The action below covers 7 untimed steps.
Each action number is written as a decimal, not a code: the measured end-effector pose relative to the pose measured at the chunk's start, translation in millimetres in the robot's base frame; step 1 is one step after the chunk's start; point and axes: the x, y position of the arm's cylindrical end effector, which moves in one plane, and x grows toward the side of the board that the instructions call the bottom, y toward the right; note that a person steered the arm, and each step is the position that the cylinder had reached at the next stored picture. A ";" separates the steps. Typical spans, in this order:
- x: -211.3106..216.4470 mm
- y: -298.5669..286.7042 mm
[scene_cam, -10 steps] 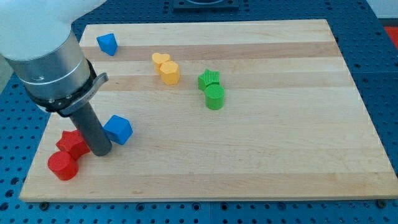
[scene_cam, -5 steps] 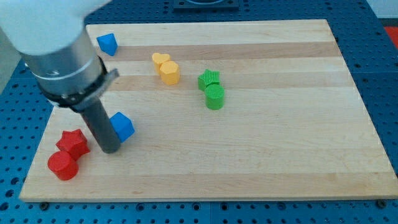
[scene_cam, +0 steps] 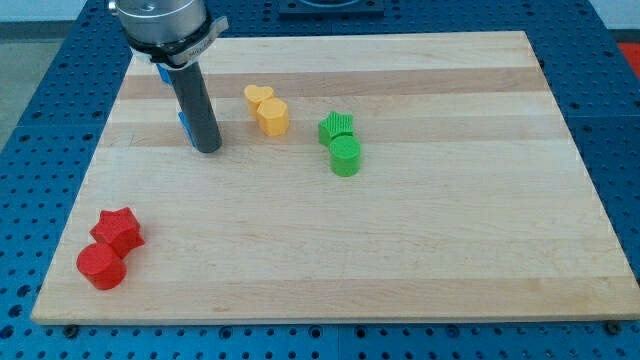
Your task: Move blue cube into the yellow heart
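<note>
My tip (scene_cam: pixel 207 149) rests on the board in the upper left part of the view. Only a thin blue sliver of the blue cube (scene_cam: pixel 183 126) shows, on the rod's left edge just above the tip; the rod hides the rest of it. The yellow heart (scene_cam: pixel 258 96) lies to the upper right of the tip, about a block's width from the rod. A yellow hexagonal block (scene_cam: pixel 272 117) touches the heart's lower right side.
A second blue block (scene_cam: pixel 162 73) peeks out behind the rod near the board's top left. A green star (scene_cam: pixel 337 126) and a green cylinder (scene_cam: pixel 345 157) sit at the centre. A red star (scene_cam: pixel 118 229) and a red cylinder (scene_cam: pixel 101 267) sit at the bottom left.
My tip has moved from beside the red blocks up and to the right. The blue cube went with it toward the yellow heart and is now mostly hidden behind the rod.
</note>
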 end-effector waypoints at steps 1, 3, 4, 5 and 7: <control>10.6 0.0; 11.1 -2.9; 11.1 -25.1; 11.1 -53.1; -62.6 -24.3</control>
